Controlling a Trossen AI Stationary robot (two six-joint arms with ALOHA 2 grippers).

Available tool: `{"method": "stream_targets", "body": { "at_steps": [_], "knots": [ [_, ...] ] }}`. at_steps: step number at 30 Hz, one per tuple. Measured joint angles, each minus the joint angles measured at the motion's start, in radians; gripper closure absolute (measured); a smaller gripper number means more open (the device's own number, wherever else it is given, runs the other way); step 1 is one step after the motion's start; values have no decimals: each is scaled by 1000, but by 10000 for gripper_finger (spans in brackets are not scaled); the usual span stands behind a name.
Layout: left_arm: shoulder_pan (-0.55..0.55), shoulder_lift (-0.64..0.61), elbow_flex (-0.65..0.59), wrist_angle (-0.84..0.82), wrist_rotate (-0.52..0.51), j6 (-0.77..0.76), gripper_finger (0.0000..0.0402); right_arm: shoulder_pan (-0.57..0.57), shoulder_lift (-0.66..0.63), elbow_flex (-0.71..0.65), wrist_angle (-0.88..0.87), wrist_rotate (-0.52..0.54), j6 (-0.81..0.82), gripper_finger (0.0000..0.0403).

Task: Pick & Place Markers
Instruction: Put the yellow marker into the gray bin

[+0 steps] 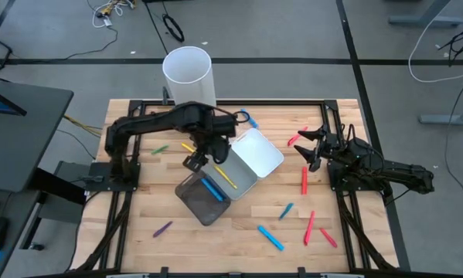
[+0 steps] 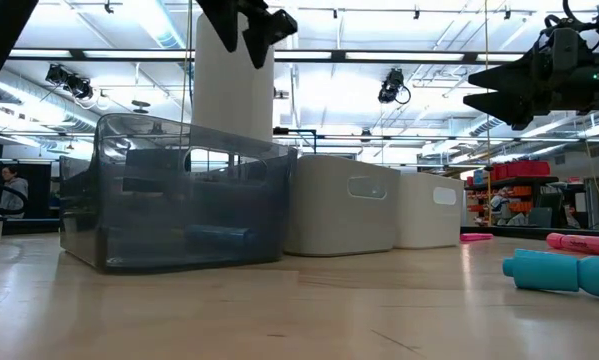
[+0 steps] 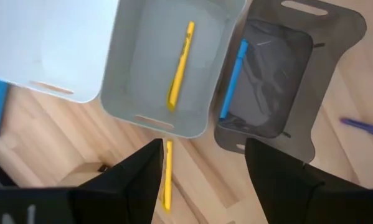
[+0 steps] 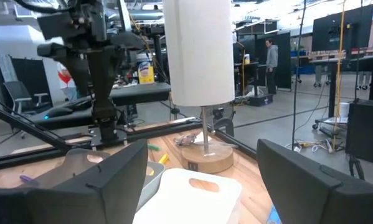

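Left wrist view | left tool (image 3: pixel 202 168) spread, empty, above yellow marker (image 3: pixel 167 175) lying on bench (image 3: pixel 198 199) against grey tray (image 3: pixel 167 62) | risk: tray wall is struck | right tool (image 1: pixel 312 150) spread, idle.

**Trays, Cylinder and Table**

Three trays sit in a diagonal row at the middle of the high view: a white tray (image 1: pixel 260 150) at upper right, a grey tray (image 1: pixel 233 176) touching it, and a dark tray (image 1: pixel 201 198) at lower left. A tall white cylinder (image 1: pixel 188 73) stands at upper centre. A wooden table (image 1: pixel 239 239) bears them.
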Motion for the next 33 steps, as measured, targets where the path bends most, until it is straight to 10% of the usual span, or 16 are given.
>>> {"method": "stream_targets", "body": {
  "at_steps": [33],
  "knots": [
    [144, -257, -677, 441, -47, 323, 168, 0, 0, 0, 1, 0, 0, 101]
  ]
}}
